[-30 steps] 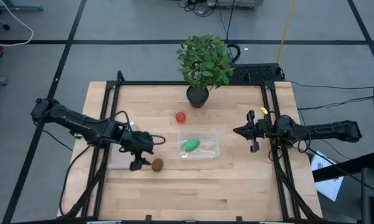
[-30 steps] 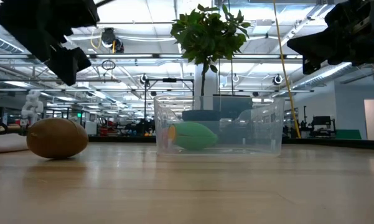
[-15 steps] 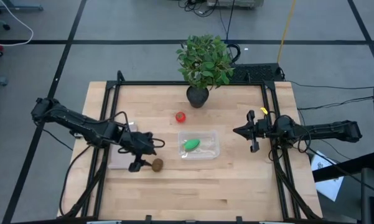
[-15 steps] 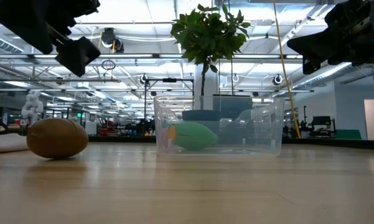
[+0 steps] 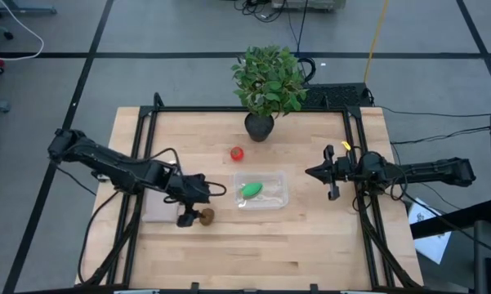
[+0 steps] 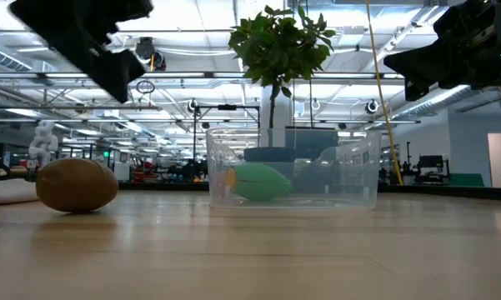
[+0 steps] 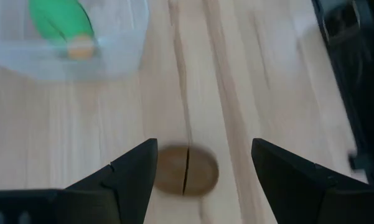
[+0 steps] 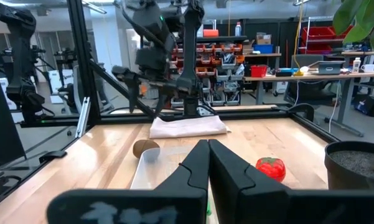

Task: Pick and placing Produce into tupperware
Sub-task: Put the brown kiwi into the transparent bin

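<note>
The brown kiwi (image 5: 206,216) lies on its side on the wood near the clear tupperware's (image 5: 261,191) left near corner. The green oblong piece (image 5: 251,190) lies inside that tub. The red tomato (image 5: 237,153) sits on the table beyond it. My left gripper (image 5: 201,204) hangs open above the kiwi. In the left wrist view the kiwi (image 7: 187,170) shows between the spread fingers of the left gripper (image 7: 203,149). In the low view the left gripper (image 6: 108,50) is well above the kiwi (image 6: 77,185). My right gripper (image 5: 320,172) waits shut at the right, off the table surface.
A potted plant (image 5: 268,82) stands at the far edge. A flat pale slab (image 5: 155,206) lies under my left arm, left of the kiwi. A black frame rail (image 5: 359,204) runs along the table's right side. Bare wood lies near of the tub.
My left gripper has moved toward the table's right, from beside the kiwi to over it, staying open and high. The kiwi, tub and right arm have kept still.
</note>
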